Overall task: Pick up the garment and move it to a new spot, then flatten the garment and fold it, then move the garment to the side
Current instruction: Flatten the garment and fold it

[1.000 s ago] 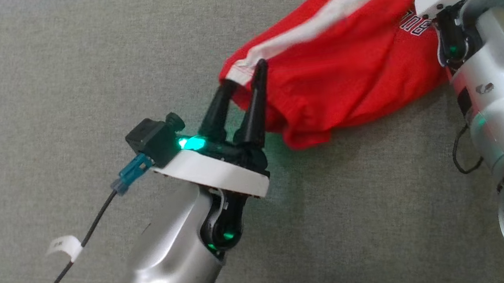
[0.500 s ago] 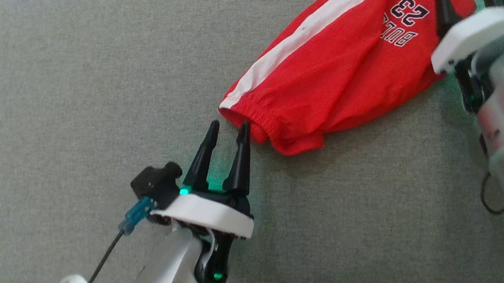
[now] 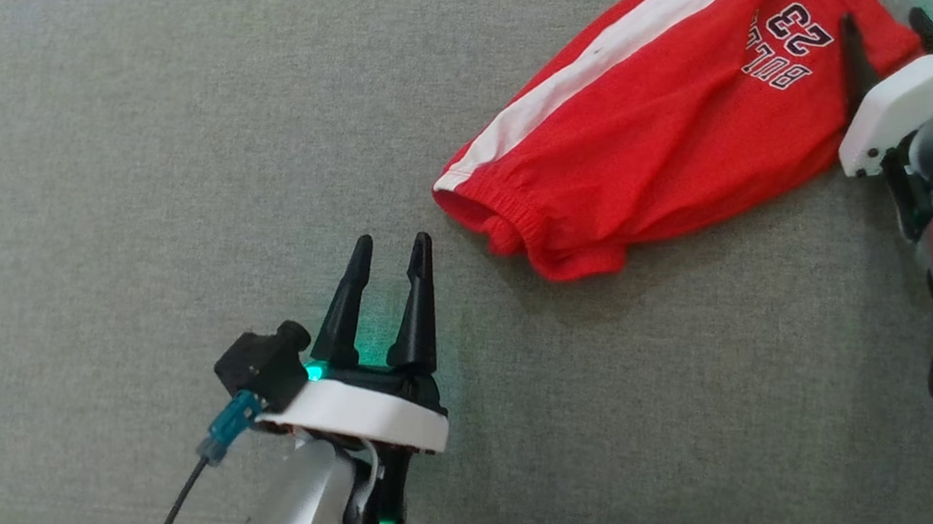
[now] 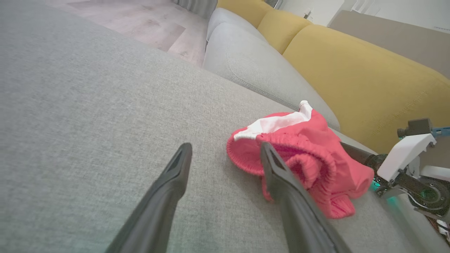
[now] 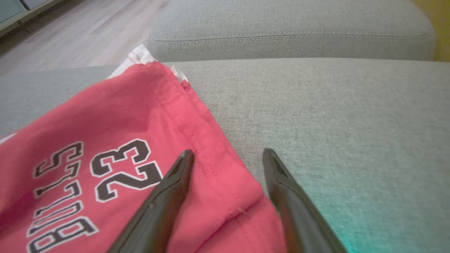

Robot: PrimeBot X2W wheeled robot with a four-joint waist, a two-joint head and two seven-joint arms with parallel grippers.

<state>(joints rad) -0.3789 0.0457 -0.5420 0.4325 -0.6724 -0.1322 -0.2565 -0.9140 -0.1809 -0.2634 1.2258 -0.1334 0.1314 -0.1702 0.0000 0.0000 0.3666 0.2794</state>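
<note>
Left end effector (image 3: 392, 241): fingers spread, nothing between them. It stands just short of the gathered end of the red fabric shorts (image 3: 665, 140) (white side stripe, black-and-white "BULLS 23" print) and is clear of the cloth. A second ago its open fingers were at that end. It has since drawn back.

Right end effector (image 3: 882, 24): fingers also spread, nothing gripped. In its wrist view one finger lies over the printed corner of the shorts and the other over bare cushion just beside the hem. Cannot tell whether either finger touches.

Shorts: lying on the grey woven sofa cushion (image 3: 156, 202), no longer hanging between the arms. The printed end lies fairly flat. The elastic waistband (image 3: 506, 221) end is rolled and bunched, with its opening facing the left end effector.

Judgement: the carry to a new spot looks done, since both holds were dropped together. Flattening comes next and has not begun. The rolled waistband is the main fault to smooth out before any fold. Risk: soft cloth may drag and re-bunch on the textured cushion.
</note>
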